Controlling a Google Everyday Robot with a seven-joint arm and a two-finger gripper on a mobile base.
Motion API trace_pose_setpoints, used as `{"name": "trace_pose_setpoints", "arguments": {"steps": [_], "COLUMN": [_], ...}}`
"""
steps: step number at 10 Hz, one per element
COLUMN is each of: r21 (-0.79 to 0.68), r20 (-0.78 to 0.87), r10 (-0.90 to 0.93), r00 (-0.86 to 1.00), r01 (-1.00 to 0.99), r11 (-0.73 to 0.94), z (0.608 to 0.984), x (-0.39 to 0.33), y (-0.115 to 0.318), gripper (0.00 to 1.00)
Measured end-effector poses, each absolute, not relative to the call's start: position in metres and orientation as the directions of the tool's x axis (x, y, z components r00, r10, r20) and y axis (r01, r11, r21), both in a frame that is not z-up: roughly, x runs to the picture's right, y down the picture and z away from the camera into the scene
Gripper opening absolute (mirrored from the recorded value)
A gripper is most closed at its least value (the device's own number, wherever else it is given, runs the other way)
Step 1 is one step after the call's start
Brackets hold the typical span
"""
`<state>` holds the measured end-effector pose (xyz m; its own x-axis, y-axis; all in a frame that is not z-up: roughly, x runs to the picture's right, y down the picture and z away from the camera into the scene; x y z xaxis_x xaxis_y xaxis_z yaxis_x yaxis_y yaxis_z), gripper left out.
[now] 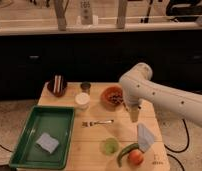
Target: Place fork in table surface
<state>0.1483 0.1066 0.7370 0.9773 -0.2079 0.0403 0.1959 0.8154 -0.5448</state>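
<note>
The fork [97, 122] is a small silvery one lying flat on the table surface [89, 160], near the middle, with its tines to the left. My gripper [134, 118] hangs pointing down over the right half of the table, to the right of the fork's handle end and apart from it. It stands open and holds nothing. The white arm [164, 97] reaches in from the right edge.
A green tray [24, 150] with a grey-blue sponge [47, 142] fills the left front. At the back stand a dark bowl [57, 86], a small dark cup [85, 86], a white cup [82, 100] and an orange bowl [112, 96]. A green cup [110, 146], pale bag [145, 137] and apple [136, 157] sit front right.
</note>
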Motion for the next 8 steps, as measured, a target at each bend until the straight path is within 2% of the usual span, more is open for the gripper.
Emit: {"name": "trace_pose_setpoints", "arguments": {"steps": [8], "r21": [-0.552], "r20": [0.104], "r10": [-0.253], "r00": [0.962], "r01": [0.267], "r11": [0.790], "z": [0.763], "x": [0.110], "y": [0.117], "gripper": [0.80]}}
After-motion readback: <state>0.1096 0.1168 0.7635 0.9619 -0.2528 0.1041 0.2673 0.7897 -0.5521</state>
